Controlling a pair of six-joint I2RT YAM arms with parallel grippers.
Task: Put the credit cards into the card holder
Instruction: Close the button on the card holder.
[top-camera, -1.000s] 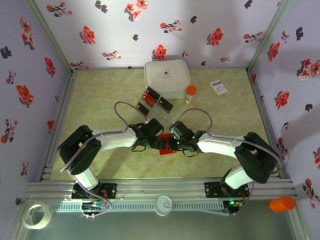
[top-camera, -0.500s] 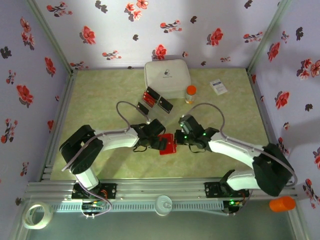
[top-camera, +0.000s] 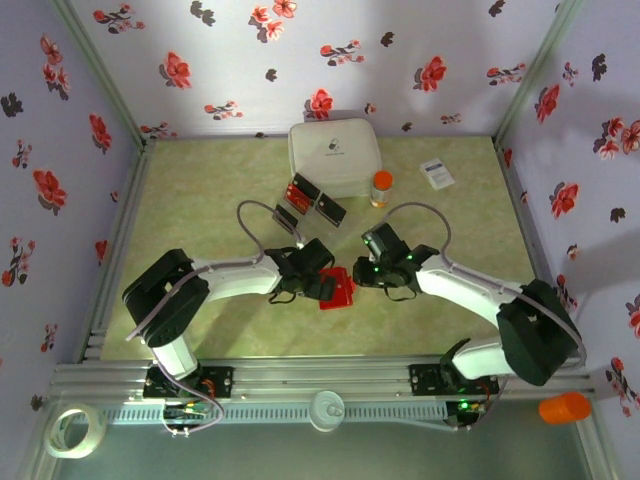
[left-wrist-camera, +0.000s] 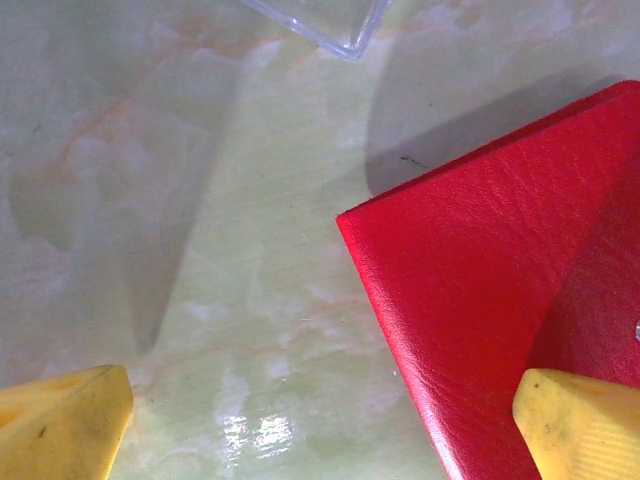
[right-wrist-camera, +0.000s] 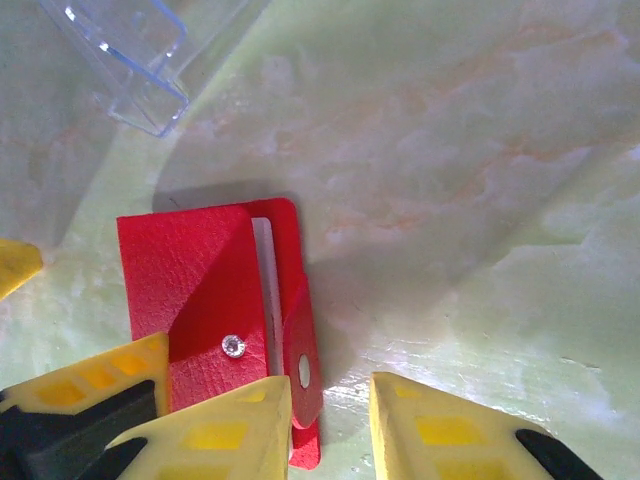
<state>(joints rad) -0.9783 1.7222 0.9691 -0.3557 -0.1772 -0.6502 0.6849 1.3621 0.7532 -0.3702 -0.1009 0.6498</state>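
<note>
The card holder (top-camera: 338, 288) lies flat on the table between my two grippers; its red leather shows in the left wrist view (left-wrist-camera: 480, 290) and its snap flap in the right wrist view (right-wrist-camera: 200, 290). A thin pale strip shows at its pocket slit (right-wrist-camera: 265, 265). My left gripper (top-camera: 318, 283) (left-wrist-camera: 320, 430) stands wide open at the holder's left corner, one fingertip (left-wrist-camera: 580, 425) above the leather. My right gripper (top-camera: 366, 274) (right-wrist-camera: 330, 420) is open just right of the holder, its jaws a little apart beside the flap tab (right-wrist-camera: 303, 365). A red credit card (top-camera: 298, 191) rests farther back.
A clear plastic case (right-wrist-camera: 140, 70) (left-wrist-camera: 320, 20) lies just behind the holder. Behind it are small black cards (top-camera: 331, 209), a big white lidded box (top-camera: 333, 155), an orange-capped bottle (top-camera: 381, 187) and a small white printed box (top-camera: 437, 173).
My right gripper has drawn back to the right off the card holder and its jaws have parted. The left gripper has stayed open at the holder's left side.
</note>
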